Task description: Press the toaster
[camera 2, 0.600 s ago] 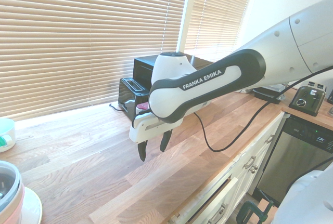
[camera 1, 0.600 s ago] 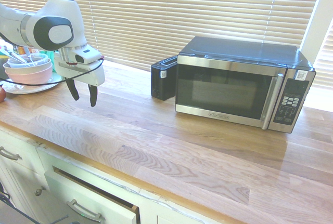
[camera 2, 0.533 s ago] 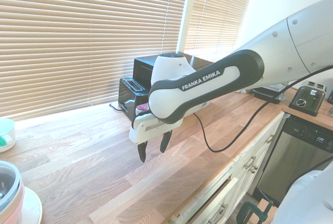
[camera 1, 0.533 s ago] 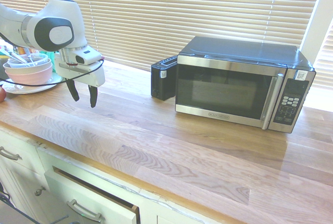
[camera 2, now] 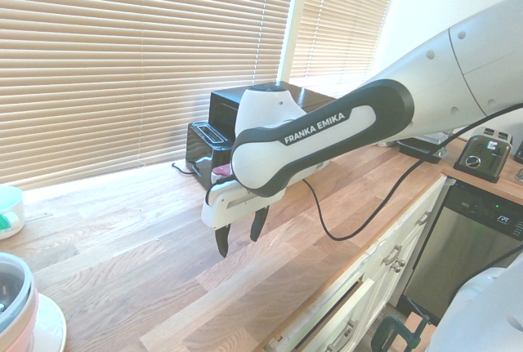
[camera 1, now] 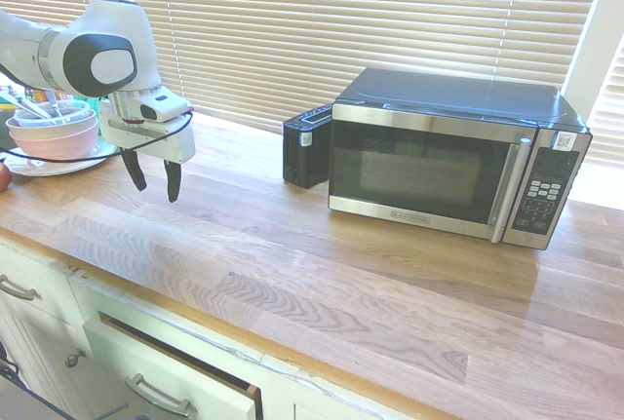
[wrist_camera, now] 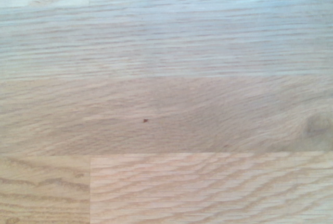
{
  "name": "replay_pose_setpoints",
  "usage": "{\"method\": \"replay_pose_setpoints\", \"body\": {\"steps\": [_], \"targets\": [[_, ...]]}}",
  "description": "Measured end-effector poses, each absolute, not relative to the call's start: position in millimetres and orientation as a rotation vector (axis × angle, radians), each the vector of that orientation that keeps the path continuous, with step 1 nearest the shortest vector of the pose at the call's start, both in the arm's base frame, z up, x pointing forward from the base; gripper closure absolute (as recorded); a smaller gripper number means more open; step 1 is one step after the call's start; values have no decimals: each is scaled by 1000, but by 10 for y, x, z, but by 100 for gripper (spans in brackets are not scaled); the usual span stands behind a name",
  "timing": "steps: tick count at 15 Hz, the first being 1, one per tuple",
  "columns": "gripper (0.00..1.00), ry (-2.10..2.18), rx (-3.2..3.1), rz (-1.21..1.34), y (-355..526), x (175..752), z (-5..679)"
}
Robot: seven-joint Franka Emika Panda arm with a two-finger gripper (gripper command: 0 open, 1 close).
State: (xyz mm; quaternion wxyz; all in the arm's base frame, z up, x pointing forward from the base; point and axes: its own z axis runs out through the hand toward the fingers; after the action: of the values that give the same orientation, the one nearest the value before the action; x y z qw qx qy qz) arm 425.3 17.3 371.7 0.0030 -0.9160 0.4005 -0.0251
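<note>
The claw (camera 1: pixel 154 176) hangs released and empty above the countertop (camera 1: pixel 322 254), well apart from the toaster (camera 1: pixel 306 150).

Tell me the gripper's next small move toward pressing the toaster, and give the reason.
Probably carry the gripper sideways across the counter toward the toaster, raising it above the toaster's top. It hangs open and empty above bare wood, well apart from the toaster, which stands against the microwave. The wrist view shows only wood grain, so the toaster is not yet beneath it.
</note>
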Motion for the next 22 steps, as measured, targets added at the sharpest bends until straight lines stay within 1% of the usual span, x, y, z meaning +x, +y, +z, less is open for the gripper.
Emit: {"method": "replay_pose_setpoints", "body": {"steps": [3, 9, 17, 20, 22], "targets": [[0, 1291, -2854, -134, 119, 4331, 3842], [0, 1383, -2796, -341, -146, 4710, 4524], [0, 1546, -2738, -480, -488, 5486, 5215], [0, 1581, -2703, -519, -662, 5626, 5325], [0, 1604, -2680, -536, -800, 5698, 5264]]}}
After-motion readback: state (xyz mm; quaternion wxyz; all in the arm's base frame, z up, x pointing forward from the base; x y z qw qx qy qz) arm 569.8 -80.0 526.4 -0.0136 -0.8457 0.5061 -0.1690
